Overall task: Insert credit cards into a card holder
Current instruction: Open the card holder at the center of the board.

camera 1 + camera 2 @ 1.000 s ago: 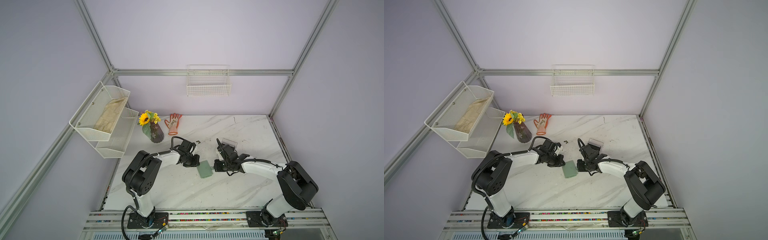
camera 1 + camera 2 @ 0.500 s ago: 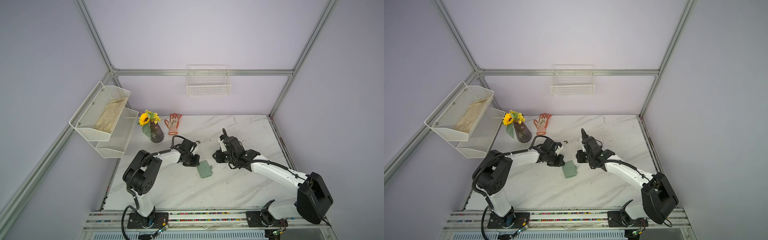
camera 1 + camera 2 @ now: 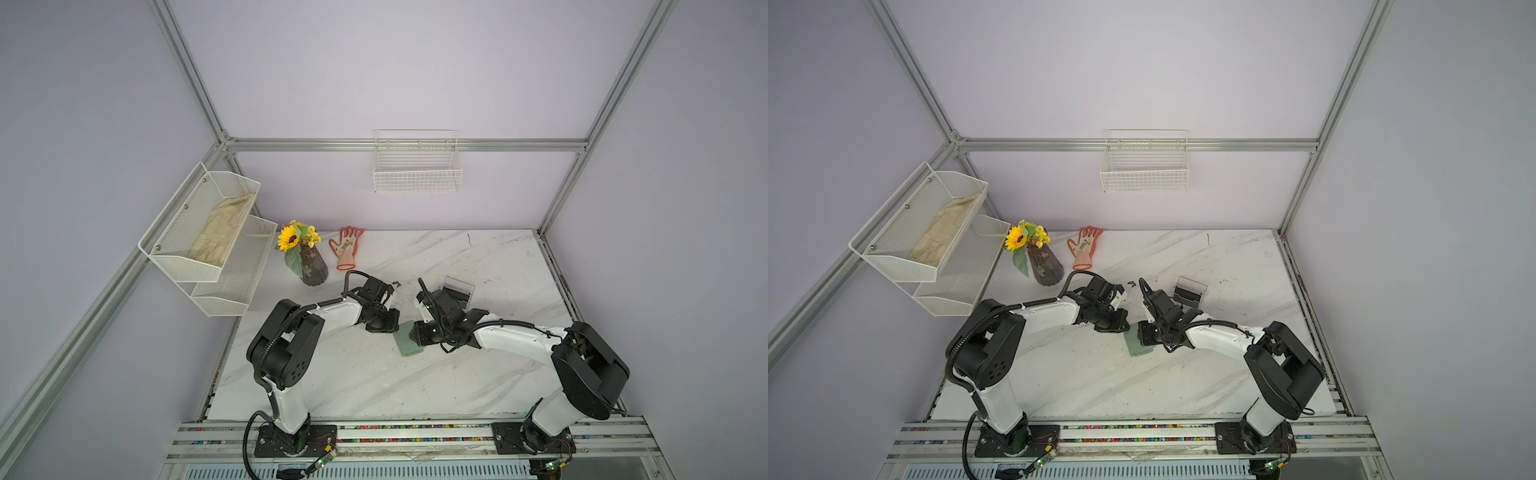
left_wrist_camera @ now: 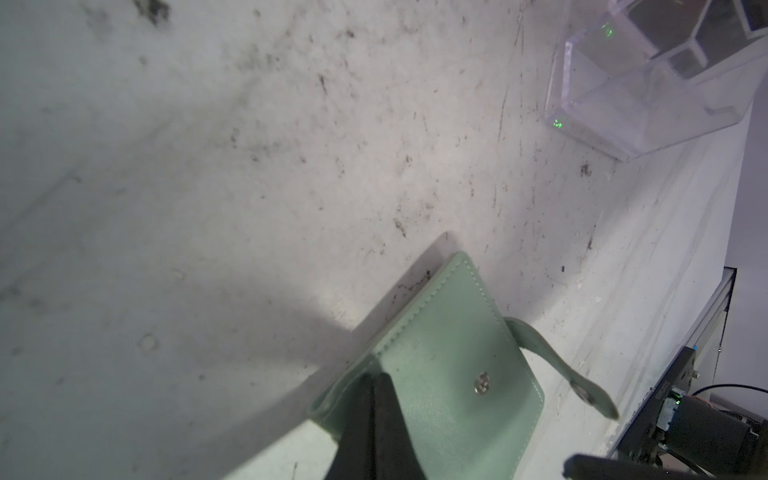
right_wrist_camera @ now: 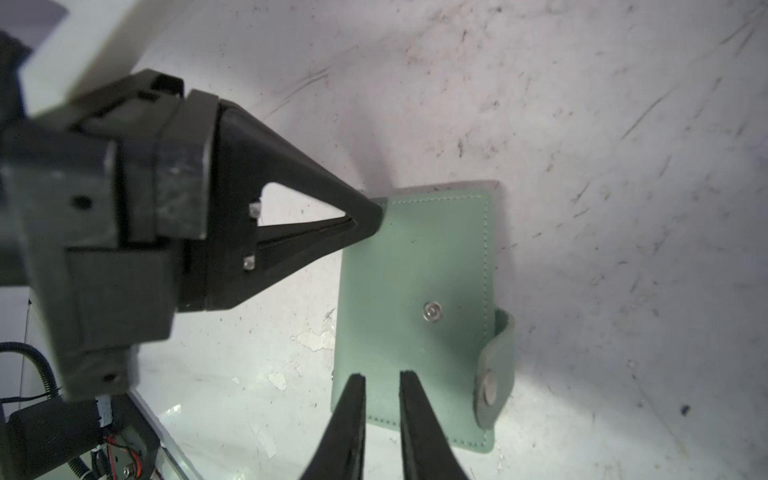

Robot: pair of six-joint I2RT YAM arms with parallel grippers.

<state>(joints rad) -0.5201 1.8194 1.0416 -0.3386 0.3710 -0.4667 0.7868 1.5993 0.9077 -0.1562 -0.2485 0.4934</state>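
Right under the right gripper, whose tapered black jaws sit a narrow gap apart, lies the flat, stitched sage-green card holder on the scuffed marble tabletop, with the left gripper pressed shut on its corner.

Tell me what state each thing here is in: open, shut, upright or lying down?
Sage-green book-like card holder: closed, lying flat, snap tab undone.
Left gripper: shut, tips at the holder's corner.
Right gripper: slightly open over the holder's edge, holding nothing.
Clear plastic box: upright, something dark inside.
Dark ribbed vase of sunflowers: upright.
Orange-and-white glove: lying flat.
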